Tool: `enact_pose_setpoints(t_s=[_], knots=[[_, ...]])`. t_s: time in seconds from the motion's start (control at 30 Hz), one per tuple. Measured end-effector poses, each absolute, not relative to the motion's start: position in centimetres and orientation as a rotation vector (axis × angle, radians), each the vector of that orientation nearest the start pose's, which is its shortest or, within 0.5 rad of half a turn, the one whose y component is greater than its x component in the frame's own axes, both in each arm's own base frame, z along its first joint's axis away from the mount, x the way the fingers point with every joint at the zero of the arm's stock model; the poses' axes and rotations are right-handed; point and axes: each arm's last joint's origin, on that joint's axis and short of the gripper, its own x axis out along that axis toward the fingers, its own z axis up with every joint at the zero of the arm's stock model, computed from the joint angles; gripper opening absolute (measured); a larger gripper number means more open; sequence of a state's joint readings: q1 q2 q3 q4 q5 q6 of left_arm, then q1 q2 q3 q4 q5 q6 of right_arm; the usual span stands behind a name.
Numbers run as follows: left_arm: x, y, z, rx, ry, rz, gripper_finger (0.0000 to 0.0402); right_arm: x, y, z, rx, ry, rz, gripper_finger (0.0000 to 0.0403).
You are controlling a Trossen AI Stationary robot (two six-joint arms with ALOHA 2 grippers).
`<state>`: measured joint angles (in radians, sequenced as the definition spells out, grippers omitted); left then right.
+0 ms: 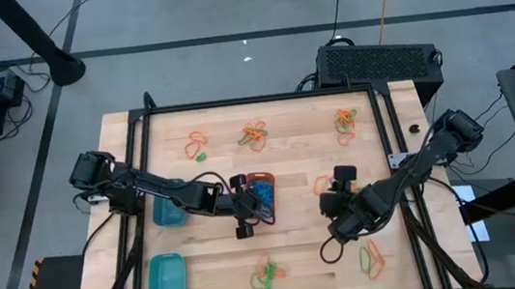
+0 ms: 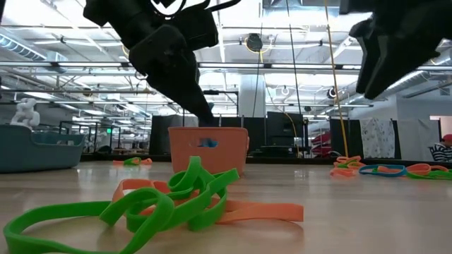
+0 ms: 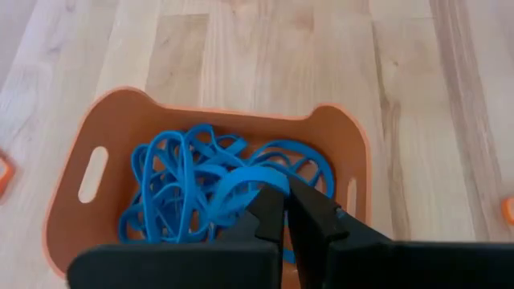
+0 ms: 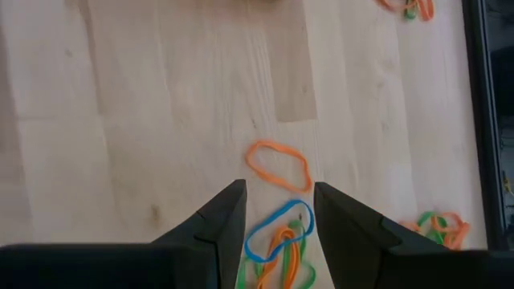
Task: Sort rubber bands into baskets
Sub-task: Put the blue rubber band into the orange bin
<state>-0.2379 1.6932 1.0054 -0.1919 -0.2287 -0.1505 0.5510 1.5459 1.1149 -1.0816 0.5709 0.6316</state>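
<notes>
The orange basket [image 1: 261, 195] stands mid-table and holds a heap of blue rubber bands [image 3: 181, 193]. My left gripper [image 3: 285, 201] reaches down into it, shut on a blue rubber band; in the low view it [image 2: 201, 109] dips behind the basket's rim [image 2: 208, 130]. My right gripper [image 4: 279, 193] is open and hovers right of the basket [image 1: 334, 192], above a loose orange band [image 4: 277, 164] and a blue band [image 4: 277, 229] that lies on an orange and green tangle. It touches nothing. The two teal rectangular baskets [image 1: 166, 279] stand at the left. My left gripper pinches a loop of a blue rubber band [image 3: 249, 178] between its two fingertips, coming from above and slanting down into the orange basket. The band's other end lies in the heap of blue bands on the basket floor.
Mixed piles of bands lie along the far side [image 1: 197, 146] [image 1: 255, 135] [image 1: 345, 123] and near the front edge [image 1: 268, 275] [image 1: 372, 256]. A green and orange tangle [image 2: 169, 201] lies close to the low camera. Bare wood lies between the piles.
</notes>
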Motion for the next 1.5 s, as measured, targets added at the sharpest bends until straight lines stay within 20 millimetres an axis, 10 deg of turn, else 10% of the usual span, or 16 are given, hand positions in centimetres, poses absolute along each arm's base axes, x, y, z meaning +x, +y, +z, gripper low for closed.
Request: enact_pose_setpoints(t_s=[0.43,0.7,0.93,1.5], knots=[[33.2,-7.3,18.2,0.073,0.852,0.08,0.0111,22.9,10.6,21.4,-0.214,1.325,-0.367,0.0139],[32.3,-7.0,19.8,0.124,0.899,0.147,0.0113,20.7,7.1,22.1,-0.097,1.272,-0.399,0.0139],[31.0,-7.4,22.1,0.24,0.713,0.256,0.0113,18.5,4.8,18.8,0.092,1.172,-0.383,0.0139],[29.0,-6.2,21.2,0.186,0.401,0.086,0.0113,18.3,2.0,15.4,0.151,1.096,-0.415,0.0139]])
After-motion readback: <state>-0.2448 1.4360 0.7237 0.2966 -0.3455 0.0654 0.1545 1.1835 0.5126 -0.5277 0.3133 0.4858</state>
